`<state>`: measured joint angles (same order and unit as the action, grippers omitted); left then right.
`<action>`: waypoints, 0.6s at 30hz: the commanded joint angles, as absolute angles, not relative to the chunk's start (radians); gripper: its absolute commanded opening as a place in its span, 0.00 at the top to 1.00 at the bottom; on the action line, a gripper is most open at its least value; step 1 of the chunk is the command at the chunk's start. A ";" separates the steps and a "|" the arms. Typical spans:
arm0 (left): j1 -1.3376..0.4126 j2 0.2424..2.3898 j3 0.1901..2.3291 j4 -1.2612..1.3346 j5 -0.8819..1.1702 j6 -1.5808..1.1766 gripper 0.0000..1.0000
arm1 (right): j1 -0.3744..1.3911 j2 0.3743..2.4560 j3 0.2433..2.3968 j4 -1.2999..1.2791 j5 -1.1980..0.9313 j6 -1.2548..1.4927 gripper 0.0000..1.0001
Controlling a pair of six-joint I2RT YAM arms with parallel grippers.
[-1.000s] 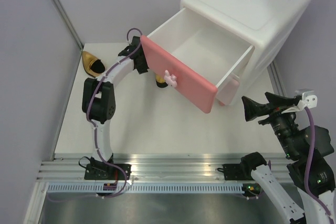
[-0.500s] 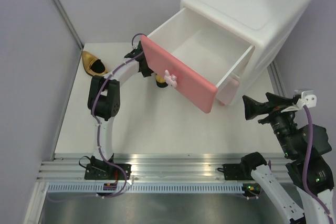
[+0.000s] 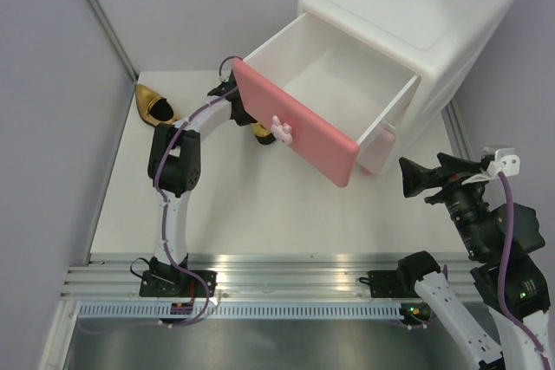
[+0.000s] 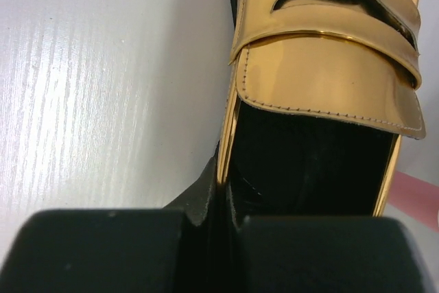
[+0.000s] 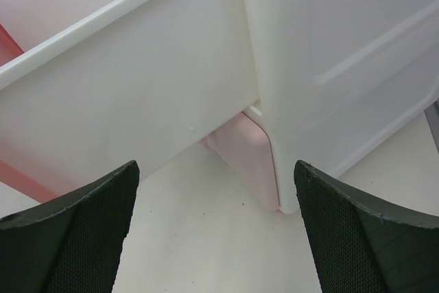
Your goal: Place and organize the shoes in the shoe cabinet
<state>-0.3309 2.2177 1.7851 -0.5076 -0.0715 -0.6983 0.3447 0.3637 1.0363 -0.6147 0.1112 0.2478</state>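
Gold shoe (image 4: 322,80) gripped on the bench, with the open drawer waiting above it.

The left fingers (image 4: 110,252) are clenched on the shoe's side wall beside its dark opening. The shoe lies on the bench (image 3: 260,205), just under the pink front of the pulled-out top drawer (image 3: 299,127) of the shoe cabinet (image 3: 416,6). This looks like the pick-up step; next the shoe probably needs drawing clear of the drawer front, then lifting over the rim and setting down inside. A second gold shoe (image 3: 154,107) lies far left. The right fingers (image 5: 75,238) hang released beside the cabinet. No brand or writing is readable.
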 commanded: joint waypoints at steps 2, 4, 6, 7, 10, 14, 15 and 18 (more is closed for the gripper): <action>-0.328 2.140 1.790 -0.537 -0.129 -0.655 0.98 | 0.345 0.376 1.048 -0.607 0.120 0.250 0.02; -0.313 2.080 1.775 -0.543 -0.167 -0.647 0.98 | 0.345 0.373 1.049 -0.606 0.121 0.244 0.02; -0.287 2.015 1.750 -0.551 -0.198 -0.635 0.98 | 0.345 0.367 1.046 -0.606 0.120 0.241 0.02; -0.278 1.993 1.740 -0.554 -0.207 -0.620 0.98 | 0.345 0.365 1.046 -0.607 0.121 0.238 0.02; -0.252 1.900 1.743 -0.569 -0.259 -0.571 0.98 | 0.345 0.359 1.042 -0.609 0.115 0.224 0.02; -0.239 1.789 1.767 -0.594 -0.334 -0.520 0.98 | 0.347 0.354 1.040 -0.600 0.101 0.210 0.02; -0.239 1.746 1.778 -0.600 -0.345 -0.512 0.98 | 0.345 0.354 1.042 -0.597 0.097 0.204 0.02; -0.239 1.680 1.787 -0.612 -0.379 -0.508 0.98 | 0.345 0.354 1.045 -0.589 0.072 0.196 0.02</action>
